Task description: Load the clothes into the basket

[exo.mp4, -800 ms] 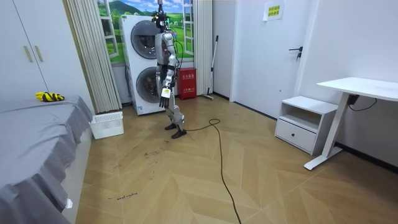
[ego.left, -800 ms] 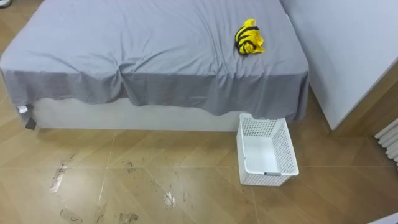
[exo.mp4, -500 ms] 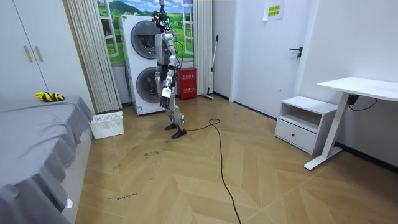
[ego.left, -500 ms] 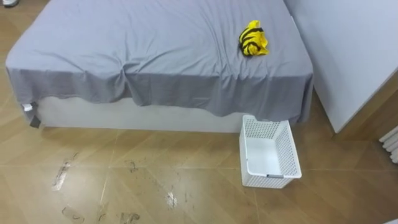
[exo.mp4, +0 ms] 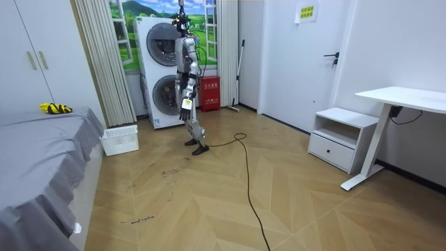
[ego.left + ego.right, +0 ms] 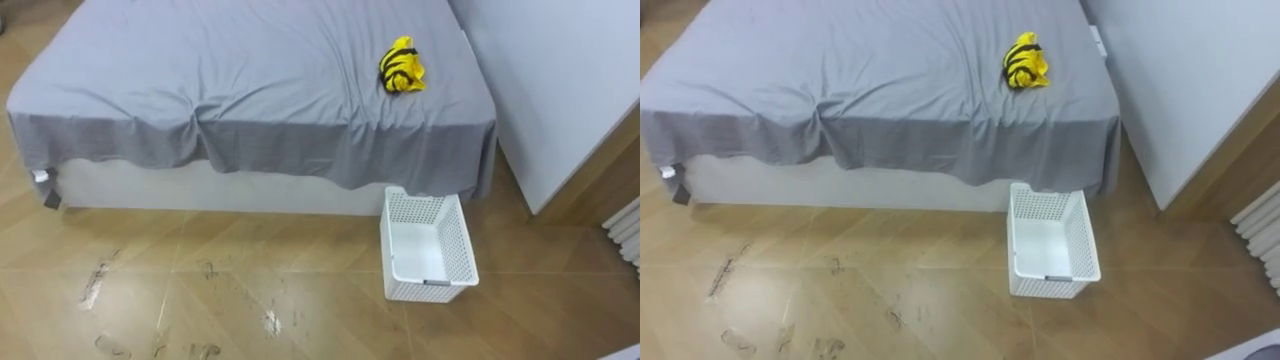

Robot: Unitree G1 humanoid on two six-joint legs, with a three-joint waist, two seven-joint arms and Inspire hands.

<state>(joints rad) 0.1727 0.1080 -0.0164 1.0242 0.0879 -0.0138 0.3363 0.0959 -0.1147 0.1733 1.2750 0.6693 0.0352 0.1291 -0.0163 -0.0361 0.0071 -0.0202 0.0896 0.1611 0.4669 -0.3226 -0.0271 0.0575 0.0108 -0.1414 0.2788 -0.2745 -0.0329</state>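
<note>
The yellow-and-black clothes [image 6: 402,65] lie bunched at 1 o'clock on the grey bed [image 6: 250,70], long axis running roughly 12 to 6. At 6 o'clock from them, the white basket [image 6: 388,250] stands upright on the floor against the bed's foot, also lengthwise 12 to 6. The robot stands by the stacked washing machines [image 5: 159,70], left hand [image 5: 185,105] hanging at its hip; open or closed, I cannot tell.

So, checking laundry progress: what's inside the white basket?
Nothing visible: the white basket shows a bare bottom, though its near wall hides a strip. The yellow-and-black clothes lie on the bed.
</note>
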